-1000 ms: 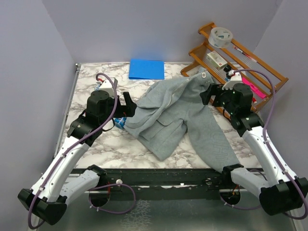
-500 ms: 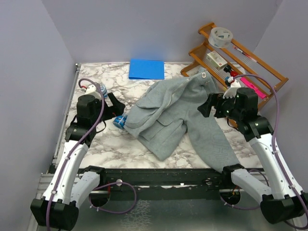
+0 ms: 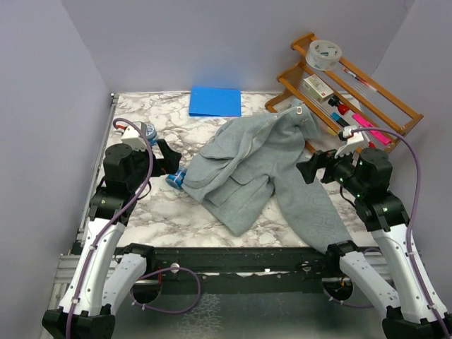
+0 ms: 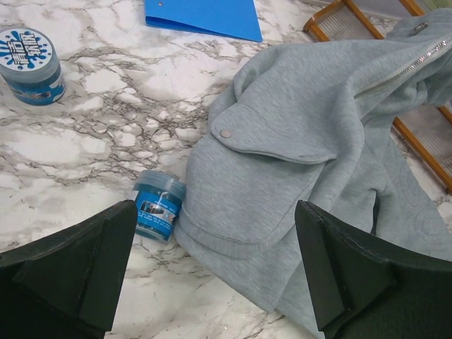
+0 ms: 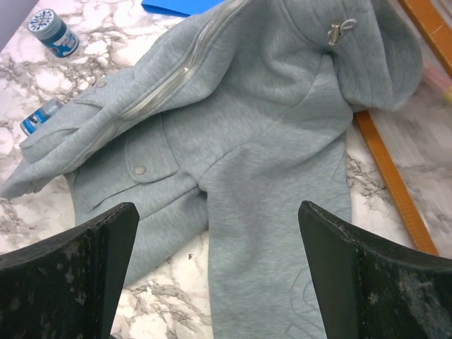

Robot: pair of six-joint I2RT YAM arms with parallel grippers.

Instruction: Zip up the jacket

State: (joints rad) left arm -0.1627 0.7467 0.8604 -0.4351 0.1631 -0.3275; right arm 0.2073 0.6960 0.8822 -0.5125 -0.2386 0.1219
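**Jacket (image 3: 265,166) lies loose on marble tabletop (image 3: 152,208), nothing gripped**

Grey-green fabric fills the middle and right of the tabletop, rumpled. One sleeve trails toward the near edge. The collar end reaches the far right, where it overlaps the lower rail of a wooden rack (image 3: 367,88). In the right wrist view the zipper (image 5: 166,85) runs diagonally up the front, and a metal pull (image 5: 337,32) sits at the collar. A snap-buttoned pocket flap (image 4: 272,138) faces up.

The left pincer (image 3: 169,159) stands wide with nothing between its fingers, off the jacket's left edge and apart from it. A small blue jar (image 4: 159,210) lies on its side just beside the jacket's hem. A blue tub (image 4: 30,63) stands farther left.

The right pincer (image 3: 308,168) is also spread wide and empty, hovering over the jacket's right side. A blue folder (image 3: 215,101) lies flat at the far edge.
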